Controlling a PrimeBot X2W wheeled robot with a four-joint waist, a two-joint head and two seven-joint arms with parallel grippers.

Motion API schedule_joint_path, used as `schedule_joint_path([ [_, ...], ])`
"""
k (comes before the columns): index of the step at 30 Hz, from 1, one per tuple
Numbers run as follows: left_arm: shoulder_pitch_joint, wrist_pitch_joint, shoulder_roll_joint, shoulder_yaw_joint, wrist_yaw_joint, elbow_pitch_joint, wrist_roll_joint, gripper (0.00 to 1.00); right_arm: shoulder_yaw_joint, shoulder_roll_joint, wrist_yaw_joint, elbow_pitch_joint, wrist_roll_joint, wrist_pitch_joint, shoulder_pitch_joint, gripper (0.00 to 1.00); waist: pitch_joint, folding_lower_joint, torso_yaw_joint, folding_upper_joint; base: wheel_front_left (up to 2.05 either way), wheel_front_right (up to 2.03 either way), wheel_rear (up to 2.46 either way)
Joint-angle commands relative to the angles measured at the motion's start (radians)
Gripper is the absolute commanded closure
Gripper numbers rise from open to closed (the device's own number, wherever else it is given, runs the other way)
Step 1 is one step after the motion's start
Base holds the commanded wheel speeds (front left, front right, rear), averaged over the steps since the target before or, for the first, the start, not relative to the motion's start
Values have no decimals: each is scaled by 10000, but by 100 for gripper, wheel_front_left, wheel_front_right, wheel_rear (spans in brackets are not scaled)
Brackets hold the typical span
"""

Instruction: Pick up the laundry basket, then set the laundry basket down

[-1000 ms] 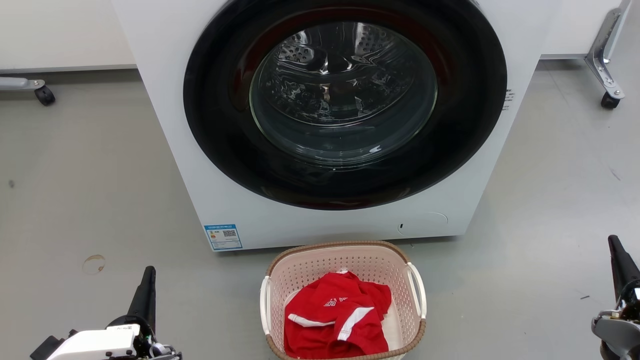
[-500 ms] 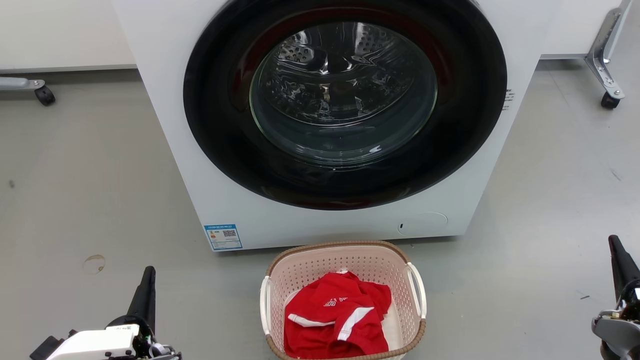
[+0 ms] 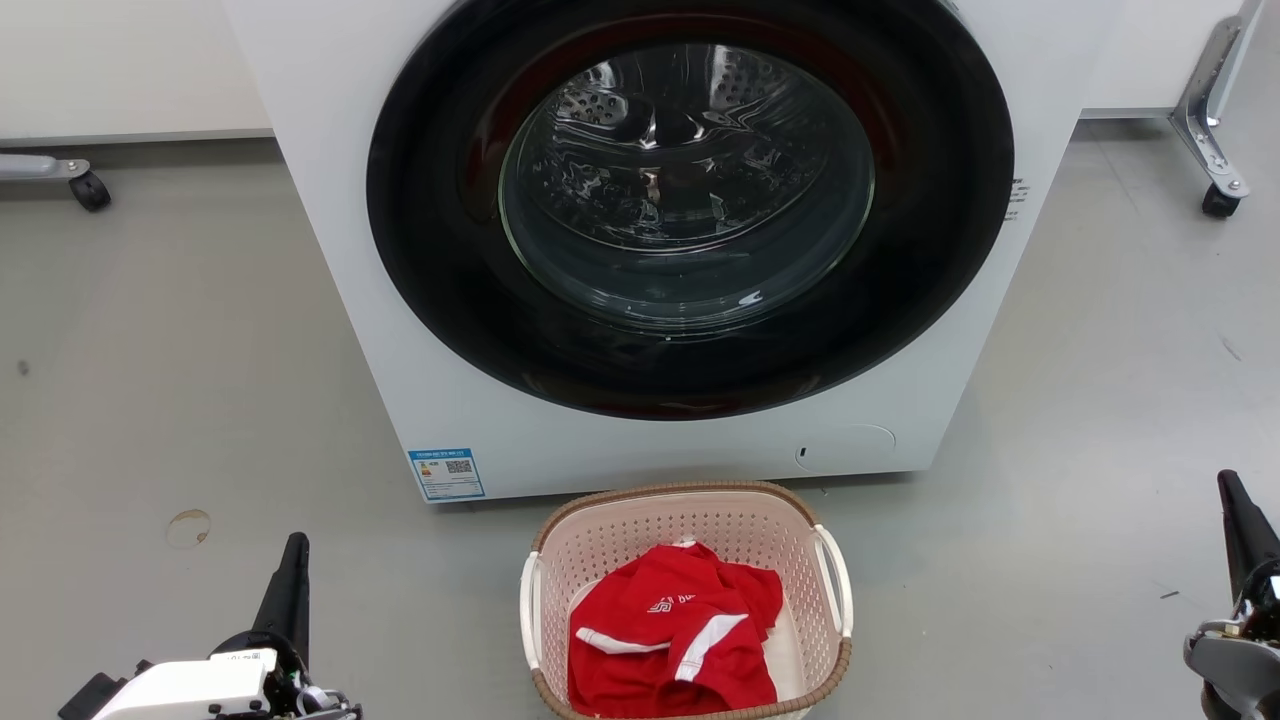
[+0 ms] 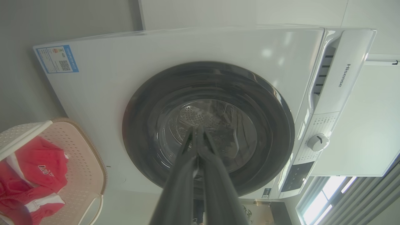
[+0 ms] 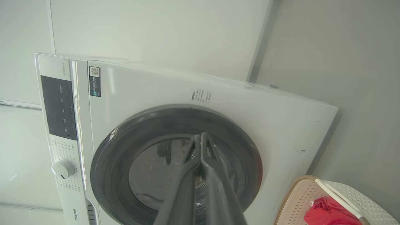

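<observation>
The laundry basket [image 3: 620,535], cream with a brown woven rim and two white side handles, stands on the floor at the bottom centre of the head view, just in front of the washing machine. A red garment [image 3: 672,632] lies inside it. My left gripper [image 3: 293,560] is shut and empty, down at the lower left, well left of the basket. My right gripper [image 3: 1232,495] is shut and empty at the far right edge, well right of it. The basket [image 4: 82,162] also shows in the left wrist view beside that gripper [image 4: 197,131], and the basket [image 5: 300,197] in the right wrist view beside that gripper [image 5: 200,137].
The white washing machine [image 3: 420,380] with its closed round glass door [image 3: 688,190] stands right behind the basket. Grey floor stretches to both sides. A metal leg with a caster [image 3: 88,190] sits at the far left, and another caster [image 3: 1220,200] at the far right.
</observation>
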Motion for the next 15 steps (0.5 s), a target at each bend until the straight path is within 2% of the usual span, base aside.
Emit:
schedule_joint_path([
  [1,-533,50,100,339,-105,-224,72,100,143,-248,50,-319,7,74,-487,100,0,0,0,0,0,0,0],
  [15,-536,82,72,379,-105,-222,106,100,140,-246,50,-319,4,77,-488,100,0,0,0,0,0,0,0],
])
